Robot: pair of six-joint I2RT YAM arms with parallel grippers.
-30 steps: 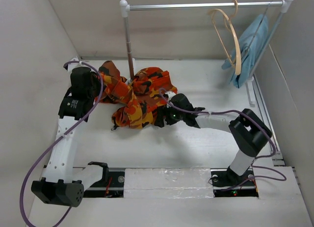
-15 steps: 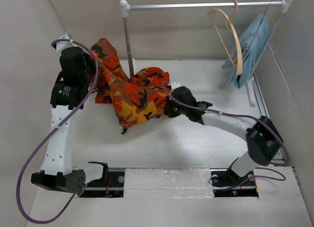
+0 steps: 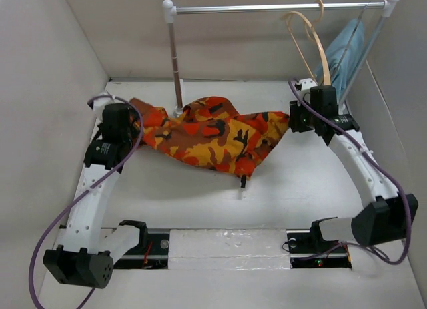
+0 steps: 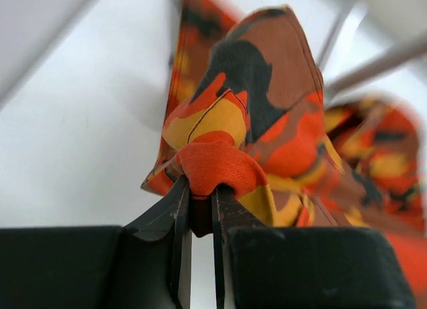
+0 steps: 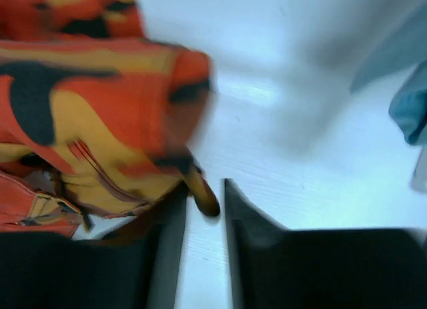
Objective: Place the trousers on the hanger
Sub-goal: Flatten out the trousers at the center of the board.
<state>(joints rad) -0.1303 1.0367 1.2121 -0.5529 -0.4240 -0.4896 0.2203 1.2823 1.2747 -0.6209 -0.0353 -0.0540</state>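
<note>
The camouflage trousers (image 3: 213, 135) are stretched out low over the white table, between my two grippers. My left gripper (image 3: 129, 122) is shut on their left end. In the left wrist view an orange fold (image 4: 213, 167) is pinched between the jaws of the left gripper (image 4: 199, 205). My right gripper (image 3: 291, 119) is opening at their right corner. In the blurred right wrist view a cloth edge (image 5: 200, 192) sits between its opening jaws. A black drawstring (image 3: 241, 182) dangles from the front edge. The tan wooden hanger (image 3: 313, 45) hangs on the rail at the back right, just above my right arm.
A metal clothes rail (image 3: 273, 8) spans the back. Its left post (image 3: 176, 62) stands right behind the trousers. A light-blue cloth (image 3: 343, 55) on a thin dark hanger hangs at the rail's right end, also seen in the right wrist view (image 5: 410, 115). Grey walls enclose the table.
My right gripper has swung far to the right and back, pulling the trousers out flat. My left gripper has come down and forward with its end. The bunched heap has become a spread sheet.
</note>
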